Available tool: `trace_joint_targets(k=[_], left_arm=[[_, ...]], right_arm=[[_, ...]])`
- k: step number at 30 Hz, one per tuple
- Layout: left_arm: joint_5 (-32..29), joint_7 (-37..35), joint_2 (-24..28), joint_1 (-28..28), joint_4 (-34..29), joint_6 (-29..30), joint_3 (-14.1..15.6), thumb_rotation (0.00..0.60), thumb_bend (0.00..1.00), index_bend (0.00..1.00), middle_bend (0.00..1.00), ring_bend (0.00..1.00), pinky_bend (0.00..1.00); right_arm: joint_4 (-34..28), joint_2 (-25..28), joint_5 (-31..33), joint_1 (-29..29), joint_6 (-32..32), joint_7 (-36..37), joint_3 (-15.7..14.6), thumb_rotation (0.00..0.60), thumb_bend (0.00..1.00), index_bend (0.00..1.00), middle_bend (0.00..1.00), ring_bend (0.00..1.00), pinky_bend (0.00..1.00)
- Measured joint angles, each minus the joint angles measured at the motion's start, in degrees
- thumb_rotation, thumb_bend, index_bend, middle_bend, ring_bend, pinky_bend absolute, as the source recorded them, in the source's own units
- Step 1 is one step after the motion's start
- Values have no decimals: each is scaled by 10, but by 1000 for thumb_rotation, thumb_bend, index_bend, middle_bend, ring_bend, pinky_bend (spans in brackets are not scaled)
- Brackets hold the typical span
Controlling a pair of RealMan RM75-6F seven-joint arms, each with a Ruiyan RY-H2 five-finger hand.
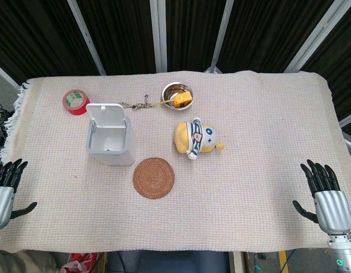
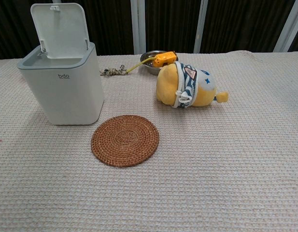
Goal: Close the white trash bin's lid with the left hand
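Note:
The white trash bin [image 1: 110, 145] stands on the left half of the table, and its lid [image 1: 104, 115] is swung up and back, leaving the bin's mouth open. In the chest view the same bin [image 2: 66, 89] shows its raised lid [image 2: 63, 30] upright behind the opening. My left hand [image 1: 5, 185] hovers at the table's near left edge, fingers spread and holding nothing, well clear of the bin. My right hand [image 1: 325, 192] sits at the near right edge, also spread and empty. Neither hand appears in the chest view.
A round woven coaster [image 1: 153, 177] lies just right of the bin. A yellow plush toy [image 1: 195, 137] lies further right. At the back are a red tape roll [image 1: 76, 102], a metal bowl [image 1: 176, 92] holding an orange tape measure [image 1: 181, 100], and a small chain [image 1: 138, 105].

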Motion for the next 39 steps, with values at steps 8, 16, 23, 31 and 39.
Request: trace_joint_targets(k=[8, 16, 23, 31, 39], left_arm=[[3, -1, 2, 2, 1, 4, 1, 600, 87, 0, 0, 0, 0], [1, -5, 4, 3, 1, 4, 0, 600, 101, 0, 0, 0, 17], [-7, 2, 11, -6, -12, 7, -21, 600, 320, 0, 544, 555, 651], [-87, 30, 71, -74, -107, -55, -101, 600, 543, 0, 950, 898, 871], [-195, 56, 121, -155, -166, -150, -167, 600, 641, 32, 1000, 982, 954]], right_arm=[[-1, 0, -2, 0, 1, -1, 0, 600, 238, 0, 0, 0, 0], [-1, -2, -2, 2, -1, -5, -1, 600, 237, 0, 0, 0, 0], [-3, -2, 0, 2, 1, 3, 2, 600, 237, 0, 0, 0, 0], [-6, -3, 10, 4, -4, 7, 6, 600, 238, 0, 0, 0, 0], [-10, -3, 9, 3, -4, 9, 4, 600, 238, 0, 0, 0, 0]])
